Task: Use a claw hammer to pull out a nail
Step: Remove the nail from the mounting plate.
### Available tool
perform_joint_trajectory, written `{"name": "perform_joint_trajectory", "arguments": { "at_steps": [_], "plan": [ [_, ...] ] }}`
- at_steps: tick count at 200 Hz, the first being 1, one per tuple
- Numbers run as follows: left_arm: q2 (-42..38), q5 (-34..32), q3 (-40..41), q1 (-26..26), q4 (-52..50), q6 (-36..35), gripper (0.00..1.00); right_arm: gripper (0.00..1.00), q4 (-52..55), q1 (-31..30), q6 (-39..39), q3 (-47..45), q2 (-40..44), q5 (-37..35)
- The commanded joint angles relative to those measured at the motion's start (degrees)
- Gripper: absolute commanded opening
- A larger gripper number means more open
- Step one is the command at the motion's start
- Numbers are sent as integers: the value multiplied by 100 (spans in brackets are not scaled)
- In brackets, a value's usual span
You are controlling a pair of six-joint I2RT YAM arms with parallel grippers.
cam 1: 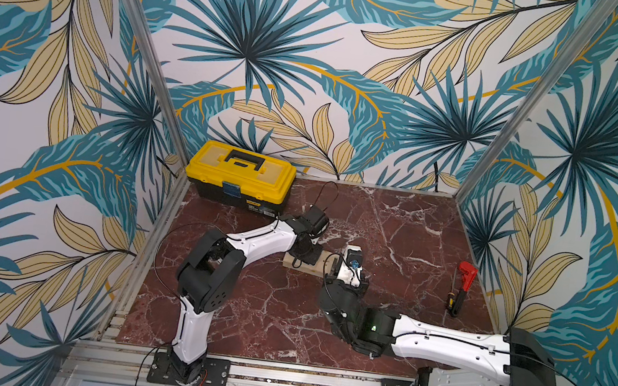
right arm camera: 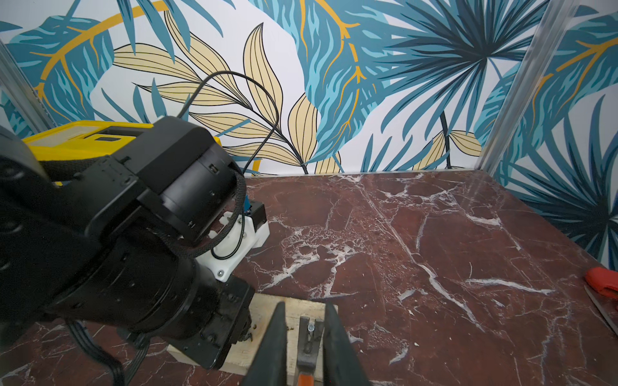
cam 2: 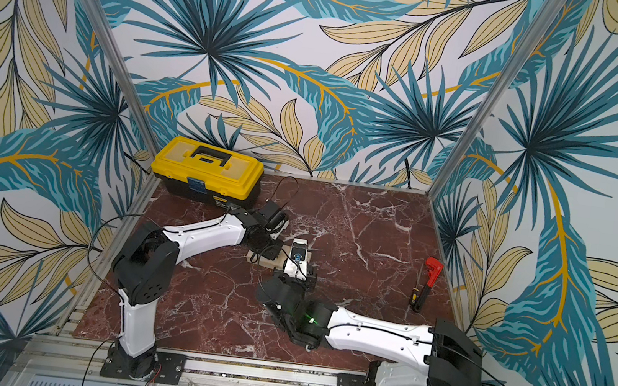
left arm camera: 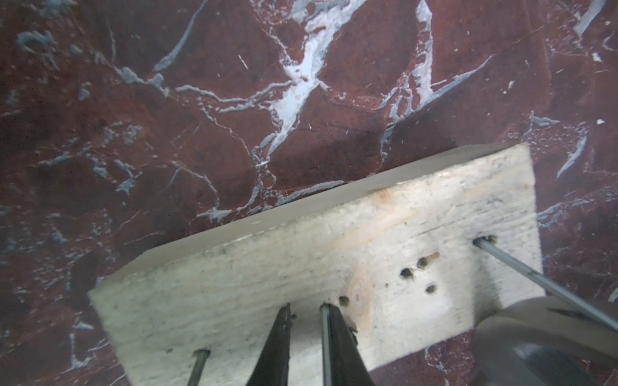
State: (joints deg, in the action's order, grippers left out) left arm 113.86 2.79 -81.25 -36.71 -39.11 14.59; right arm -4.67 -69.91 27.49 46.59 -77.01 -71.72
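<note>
Found the claw hammer at the end of the wooden block nearer the right arm, silver claw forked around a nail standing in the block, orange shaft between the open jaws of the right gripper. Noted the left gripper with its tips down on the block's top face, jaws only narrowly apart, a nail between them. Logged a yellow toolbox behind the block and a red-headed tool well off to its right, both on the table.
</note>
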Motion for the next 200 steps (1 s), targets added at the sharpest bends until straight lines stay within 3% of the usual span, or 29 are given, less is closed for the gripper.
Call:
{"name": "perform_joint_trajectory", "arguments": {
  "at_steps": [1,80,200],
  "plan": [
    [1943,385,898,94,-975,324,19,0,2202,-149,257,-658,-728,948],
    [2003,400,862,94,-993,314,19,0,2550,-422,827,-602,-925,699],
    [2678,283,510,76,-1383,360,19,0,2196,-480,-6,-461,-930,795]
  ]
}}
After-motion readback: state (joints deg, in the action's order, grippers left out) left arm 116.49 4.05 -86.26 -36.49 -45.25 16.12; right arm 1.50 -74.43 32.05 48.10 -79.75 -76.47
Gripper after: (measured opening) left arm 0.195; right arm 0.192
